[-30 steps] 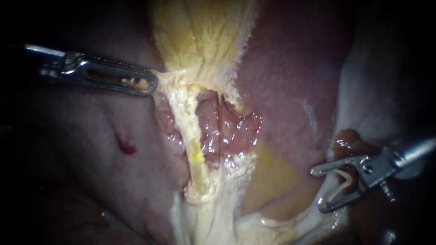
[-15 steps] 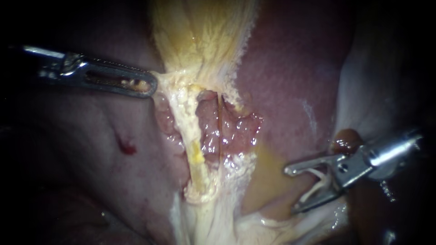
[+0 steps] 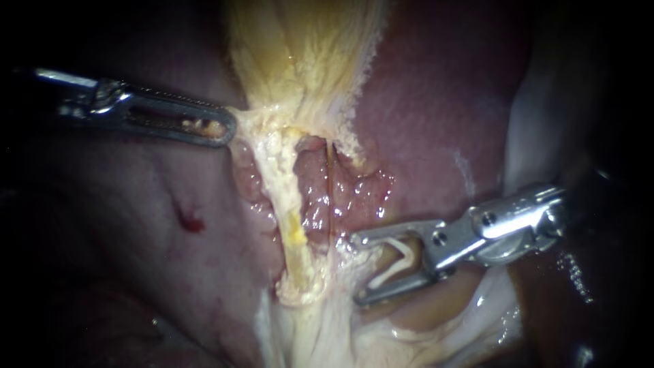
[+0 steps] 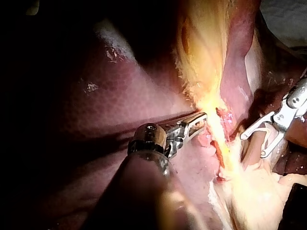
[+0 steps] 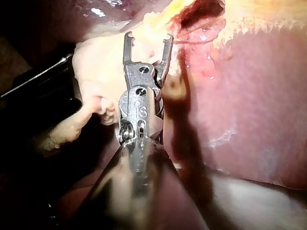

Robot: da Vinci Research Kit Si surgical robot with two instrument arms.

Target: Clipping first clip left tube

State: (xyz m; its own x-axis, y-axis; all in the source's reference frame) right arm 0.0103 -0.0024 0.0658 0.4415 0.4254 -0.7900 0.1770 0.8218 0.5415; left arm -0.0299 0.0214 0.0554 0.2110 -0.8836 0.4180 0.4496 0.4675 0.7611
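Two instruments split the work. My left instrument [image 3: 229, 129] comes in from the side with its jaws closed on the pale fringe at the bottom of the gallbladder [image 3: 300, 54]. That grip looks meant to hold this end up and away, so that the strands below stand taut and separate over the liver [image 3: 436, 116]. My right instrument [image 3: 355, 270] carries the clip [image 3: 394, 267] — a white V seated between widely spread jaws, one leg toward each jaw, so the jaws hold the clip and nothing else. Their mouth faces the left tube [image 3: 294, 228] and lies just beside it. Neither jaw tip reaches around the tube, and no clip sits on it yet.

The left tube is the thick, cream-yellow strand running from the gallbladder's lower end down the middle of the endoscope view. Its long axis is nearly up-and-down there, leaning slightly rightward toward its lower end, where it merges into a pale mass of tissue. A thinner reddish tube [image 3: 330, 184] runs alongside it on the right instrument's side — I judge that to be the hazard, since the jaws should take only the left tube. The jaws lie roughly crosswise to the tube's axis, which suits a clip set square across it.
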